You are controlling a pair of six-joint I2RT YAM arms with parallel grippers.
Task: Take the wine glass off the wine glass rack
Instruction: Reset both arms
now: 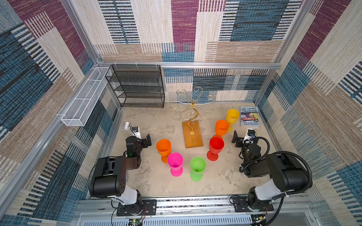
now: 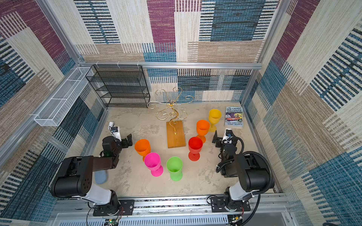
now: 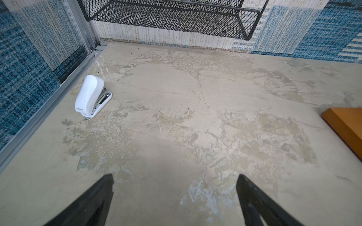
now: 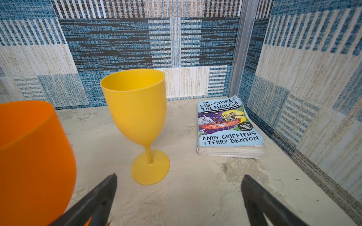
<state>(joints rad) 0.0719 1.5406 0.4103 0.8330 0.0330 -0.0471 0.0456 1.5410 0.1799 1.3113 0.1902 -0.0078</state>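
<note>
Wide open and empty, both the left gripper (image 3: 175, 177) and right gripper (image 4: 179, 177); wine glass rack (image 1: 193, 103) looks bare. Risk: a careless right-arm swing clips the orange glass (image 4: 29, 156) just beside it, toppling it.

Both top views hang high above the near edge of my mottled grey bench (image 1: 156, 185), tilted down, taking in its whole top. My left wrist camera rides low, facing the far left corner past the white plastic stapler (image 3: 91, 95). My right wrist camera faces the far right corner, close to the yellow plastic wine glass (image 4: 137, 109) and blue paperback book (image 4: 229, 127); both top views share these.
</note>
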